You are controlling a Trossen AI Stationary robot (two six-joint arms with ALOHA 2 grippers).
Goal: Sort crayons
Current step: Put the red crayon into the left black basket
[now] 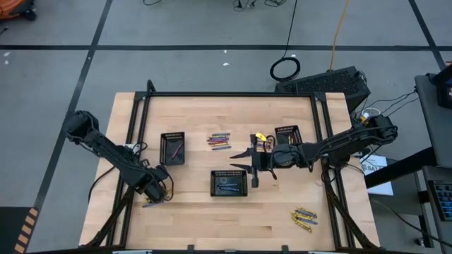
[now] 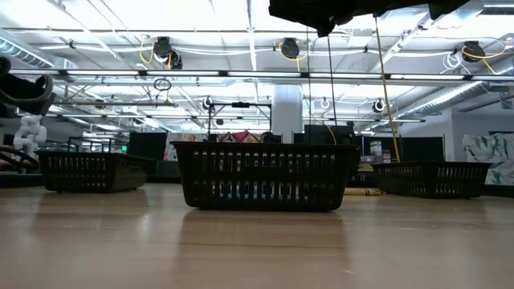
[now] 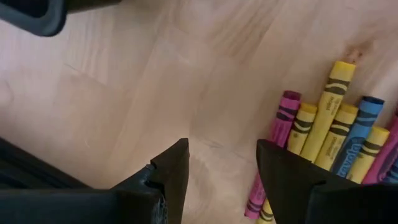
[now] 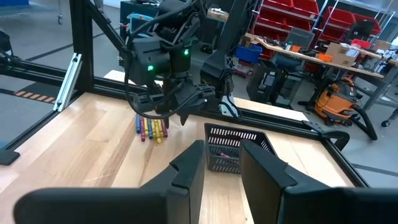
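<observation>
High view shows the left gripper [image 1: 157,192] low at lower left of the table, beside a small crayon pile [image 1: 150,203] it seems about to pick from. In the left wrist view its jaws stand apart and empty, the yellow, pink and blue crayons [image 3: 333,146] just beside one finger. The right gripper [image 1: 253,166] hovers mid-frame, between the middle tray [image 1: 229,183] and the right tray [image 1: 286,133], jaws partly apart, holding nothing visible. More crayons [image 1: 219,140] lie at upper centre, others [image 1: 304,217] at lower right. Tray contents are pink in the left tray and blue in the middle tray.
</observation>
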